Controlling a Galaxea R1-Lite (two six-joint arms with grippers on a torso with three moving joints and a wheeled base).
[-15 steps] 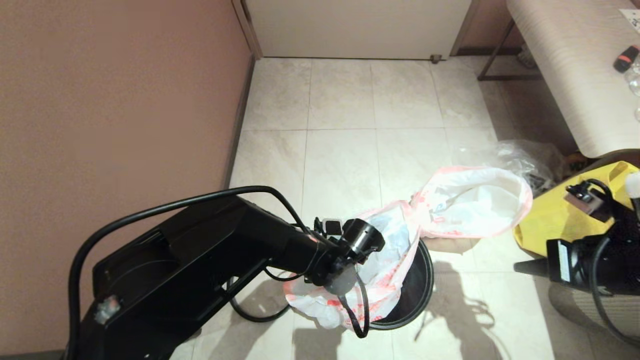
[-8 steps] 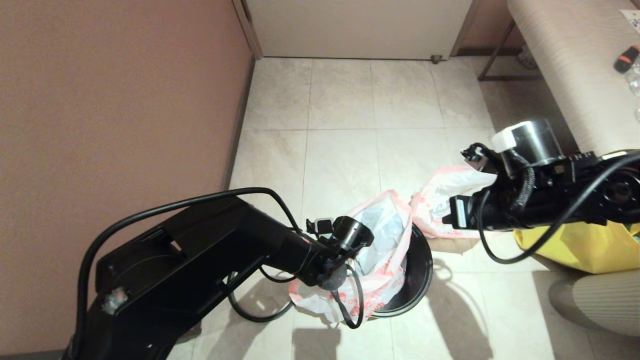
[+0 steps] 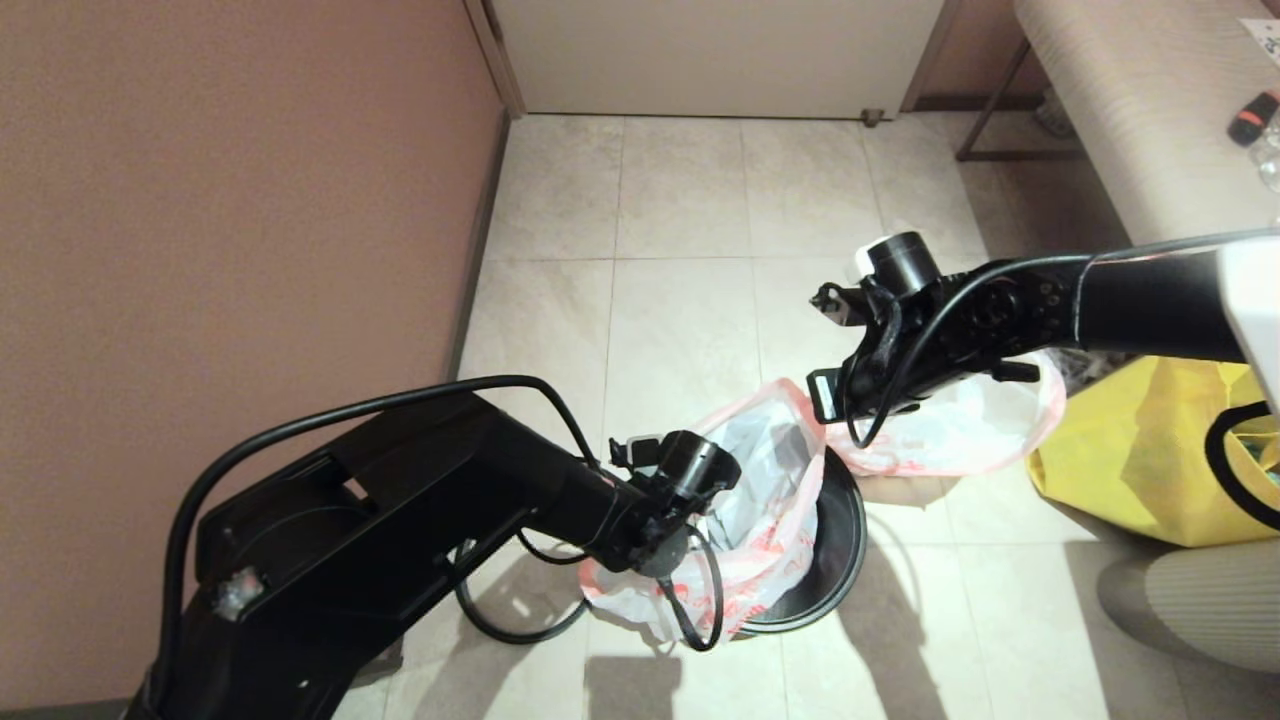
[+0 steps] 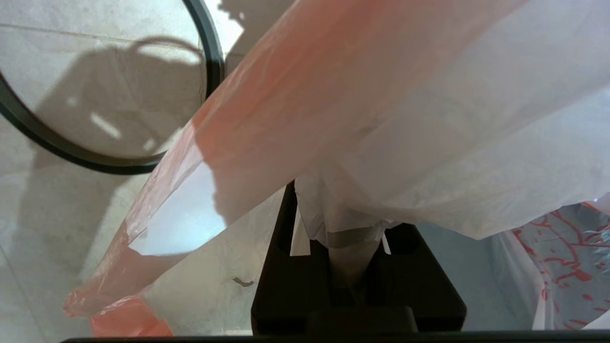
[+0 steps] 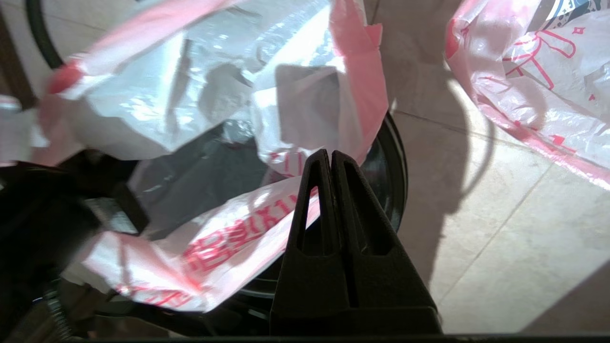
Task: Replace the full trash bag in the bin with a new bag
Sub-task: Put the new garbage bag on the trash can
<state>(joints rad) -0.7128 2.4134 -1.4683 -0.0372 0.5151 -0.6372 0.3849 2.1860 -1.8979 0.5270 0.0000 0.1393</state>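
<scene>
**Ana:** On the tiled floor, close to the pink wall, stands the bin [image 3: 845,545], dark and round, with the new bag [image 3: 765,500] draped over its near-left rim and partly hanging inside.

**Ben:** Which arm has hold of it?

**Ana:** The left gripper [image 4: 355,259]. Its wrist view shows the two black fingers nearly together with a pinch of the bag's white film clamped between them, and the pink rim band stretching away over the floor.

**Ben:** And the right gripper [image 5: 331,159]?

**Ana:** Clenched on nothing. Its wrist view shows the two fingers pressed flat against each other, tips hanging above the bin's opening, over the new bag's red print. From the head camera, that arm reaches across from the right, with its wrist above the bin's far side.

**Ben:** Where is the full trash bag [image 3: 960,425]?

**Ana:** Lying on the tiles just beyond and to the right of the bin, partly under the right arm. Its pink rim shows; I cannot make out the contents.

**Ben:** Anything else nearby?

**Ana:** A yellow bag [image 3: 1130,470] sits right of that one, under the edge of a pale table [image 3: 1130,120].
</scene>
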